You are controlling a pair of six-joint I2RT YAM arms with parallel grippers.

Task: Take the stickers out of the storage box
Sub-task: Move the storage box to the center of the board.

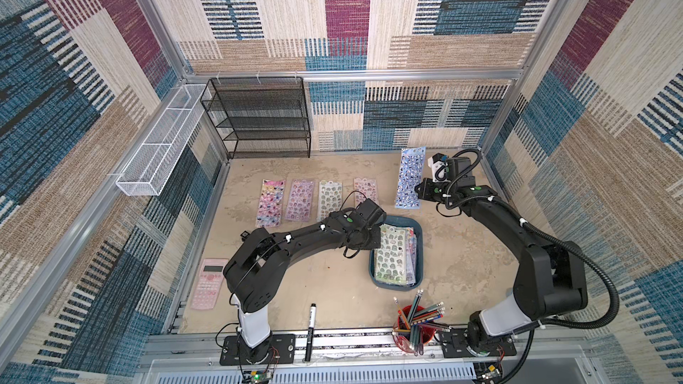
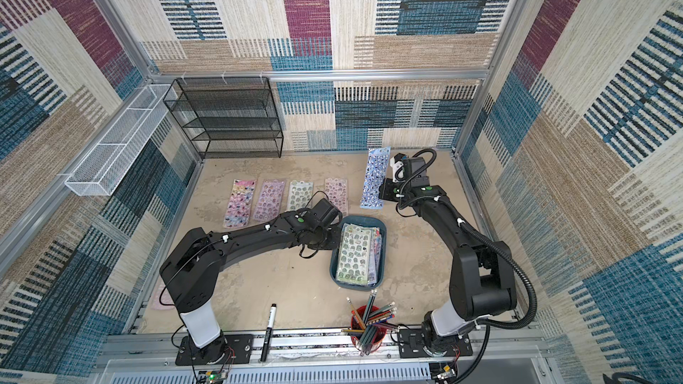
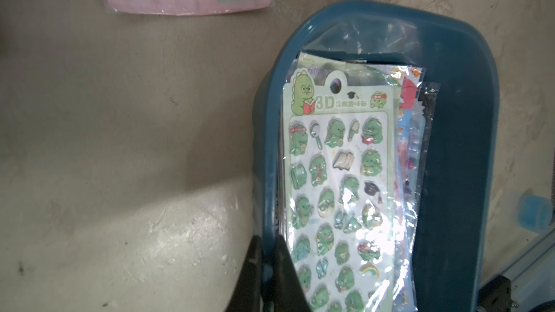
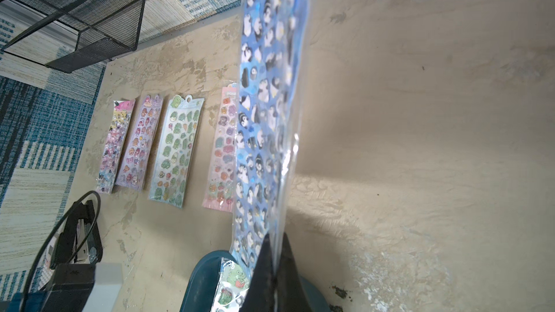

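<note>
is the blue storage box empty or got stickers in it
Not empty. Sticker sheets lie stacked in the storage box, a green dinosaur sheet on top, edges of others showing beside it.

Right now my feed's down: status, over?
Left tool shut on storage box rim. Right tool shut on blue penguin sheet, aloft. Green dinosaur sheet tops stack in box. Nothing seen blocking.
</note>
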